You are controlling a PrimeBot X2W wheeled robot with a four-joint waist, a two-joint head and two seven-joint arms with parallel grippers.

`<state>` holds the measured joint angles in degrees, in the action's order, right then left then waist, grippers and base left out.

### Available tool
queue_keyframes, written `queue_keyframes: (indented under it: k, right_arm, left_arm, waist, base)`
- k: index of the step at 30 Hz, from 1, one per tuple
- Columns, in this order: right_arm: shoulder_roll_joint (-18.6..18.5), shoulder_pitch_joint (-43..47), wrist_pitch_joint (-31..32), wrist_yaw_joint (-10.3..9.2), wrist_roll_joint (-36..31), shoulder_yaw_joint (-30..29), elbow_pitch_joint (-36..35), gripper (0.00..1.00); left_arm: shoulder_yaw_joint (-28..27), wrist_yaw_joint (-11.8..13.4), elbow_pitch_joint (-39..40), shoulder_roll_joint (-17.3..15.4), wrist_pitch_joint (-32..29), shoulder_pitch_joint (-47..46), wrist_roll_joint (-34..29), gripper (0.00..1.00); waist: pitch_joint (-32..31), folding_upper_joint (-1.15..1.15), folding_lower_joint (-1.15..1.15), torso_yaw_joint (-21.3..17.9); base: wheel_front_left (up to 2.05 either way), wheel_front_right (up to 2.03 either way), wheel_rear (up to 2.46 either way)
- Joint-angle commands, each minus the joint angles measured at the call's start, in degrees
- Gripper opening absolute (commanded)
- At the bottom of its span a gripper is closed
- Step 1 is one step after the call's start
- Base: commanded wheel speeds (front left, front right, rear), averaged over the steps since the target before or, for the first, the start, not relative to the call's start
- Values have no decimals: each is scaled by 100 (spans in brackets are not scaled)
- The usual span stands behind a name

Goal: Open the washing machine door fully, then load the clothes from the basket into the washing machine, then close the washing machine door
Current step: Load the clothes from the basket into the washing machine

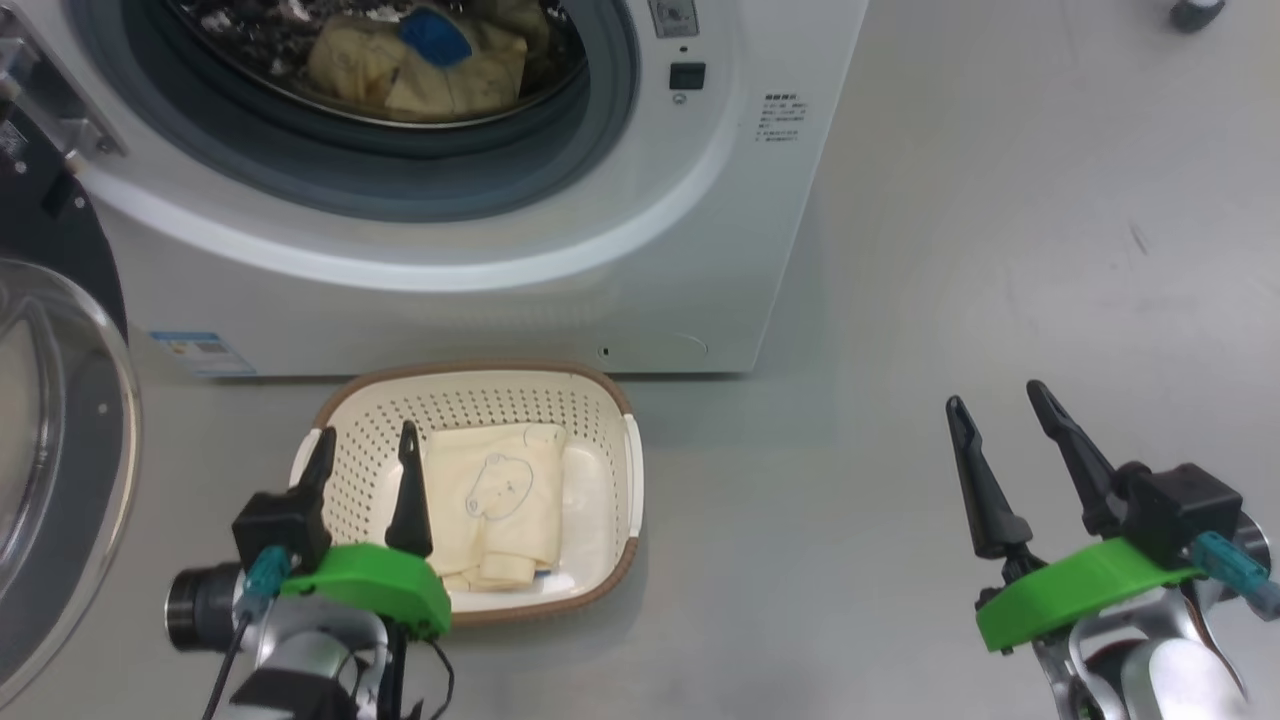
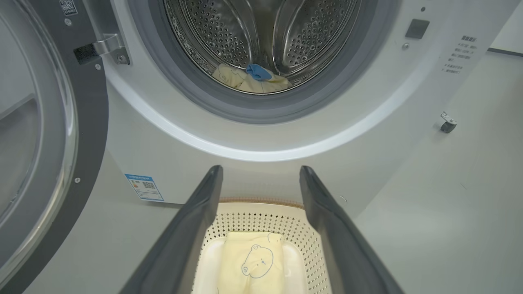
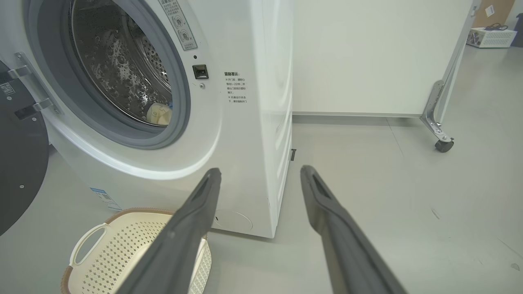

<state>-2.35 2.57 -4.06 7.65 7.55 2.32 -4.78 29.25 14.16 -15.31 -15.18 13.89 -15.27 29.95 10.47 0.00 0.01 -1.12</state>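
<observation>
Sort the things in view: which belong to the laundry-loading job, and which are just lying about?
Job: white front-loading washing machine; its black-rimmed glass door; cream perforated plastic basket; pale yellow garments.
Lying about: small black caster wheel; white partition panel.

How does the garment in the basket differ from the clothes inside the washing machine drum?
The garment in the basket lies folded flat; the clothes in the drum sit crumpled in a heap. The basket garment shows a blue line-drawn bear on top; the drum clothes show a solid blue patch. Both are pale yellow soft fabric.
</observation>
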Motion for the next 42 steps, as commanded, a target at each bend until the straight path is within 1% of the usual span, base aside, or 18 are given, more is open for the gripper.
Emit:
queue_keyframes:
  k: [1,3,4,7,11,17,21,25,28,32,36,42]
  right_arm:
    - [-53,-301,-67,-16,-1,139,-172,100]
    - [-53,-423,-99,-16,-29,173,-134,100]
    - [-53,-531,-139,-16,-42,216,-104,100]
    - [-53,-691,-199,-16,-33,283,-70,100]
    - [-53,-923,-292,-16,-22,377,-25,100]
    - [-53,-1323,-434,-16,68,572,45,100]
    - [-53,-1611,-546,-16,125,728,116,100]
    - [-53,-1855,-678,-16,179,868,224,100]
    - [-53,-2008,-756,-16,242,962,285,100]
    - [-53,-2171,-834,-16,313,1077,357,100]
    - [-53,-2325,-905,-16,374,1193,405,100]
    - [-53,-2559,-1001,-16,512,1367,481,100]
  left_arm:
    - [-190,323,-5,-37,3,-409,46,100]
    - [-139,111,-403,47,-40,-708,109,100]
    - [-87,-95,-811,140,-93,-995,174,100]
    - [-38,-372,-1424,267,-187,-1417,270,100]
    - [1,-689,-2193,404,-319,-1974,369,100]
    - [31,-1087,-3197,534,-509,-2786,464,100]
    - [-14,-1415,-3784,580,-702,-3266,616,100]
    - [-64,-1725,-4303,546,-916,-3627,765,100]
    - [-73,-1881,-4629,488,-1092,-3864,842,100]
    - [-45,-2027,-4952,421,-1327,-4149,917,100]
    - [-7,-2105,-5193,334,-1594,-4390,990,100]
    - [-22,-2151,-5397,109,-1898,-4660,1157,100]
  waist:
    - [323,0,-1,-38]
    - [488,0,-1,-79]
    - [646,0,-1,-127]
    - [892,0,-1,-212]
    - [1256,0,-1,-333]
    - [1971,0,-1,-514]
    - [2487,0,-1,-649]
    - [2855,0,-1,-805]
    - [3110,0,-1,-930]
    - [3449,0,-1,-1075]
    - [3786,0,-1,-1212]
    - [4248,0,-1,-1461]
  base:
    - [0,0,0]
    - [0,0,0]
    - [0,0,0]
    - [0,0,0]
    - [0,0,0]
    - [0,0,0]
    - [0,0,0]
    - [0,0,0]
    - [0,0,0]
    - [0,0,0]
    - [0,0,0]
    - [0,0,0]
